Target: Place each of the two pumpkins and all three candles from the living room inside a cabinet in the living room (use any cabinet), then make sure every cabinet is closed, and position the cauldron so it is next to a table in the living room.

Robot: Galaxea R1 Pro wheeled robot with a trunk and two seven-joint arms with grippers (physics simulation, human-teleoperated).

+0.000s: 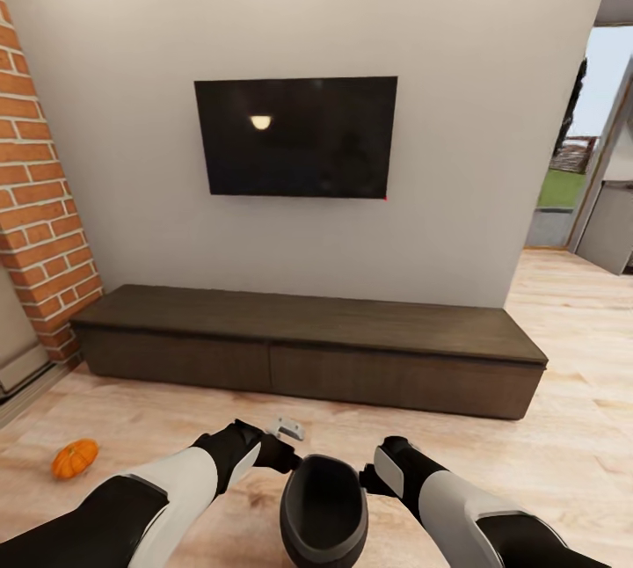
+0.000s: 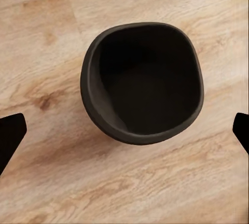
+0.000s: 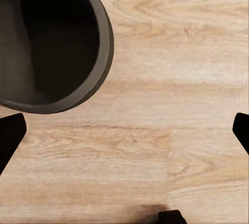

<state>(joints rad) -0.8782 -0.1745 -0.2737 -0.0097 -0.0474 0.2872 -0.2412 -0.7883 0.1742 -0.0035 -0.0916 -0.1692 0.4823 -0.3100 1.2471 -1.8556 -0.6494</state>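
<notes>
Dark cauldron [image 2: 142, 83] on wooden floor [image 2: 46, 37]; pumpkin [image 1: 74, 458] near closed cabinet [image 1: 308, 348].

A black TV [image 1: 296, 136] is hanging on the pale wall [image 1: 457, 67], a brick column [image 1: 40, 199] flanking the light wood floor [image 1: 580, 392].

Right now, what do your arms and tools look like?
Both arms have smooth white shells with black sections, like sleeves. The left arm and right arm end in black wrists. Each tool has flat black fingers, whose tips show at the edges of the wrist views.
</notes>
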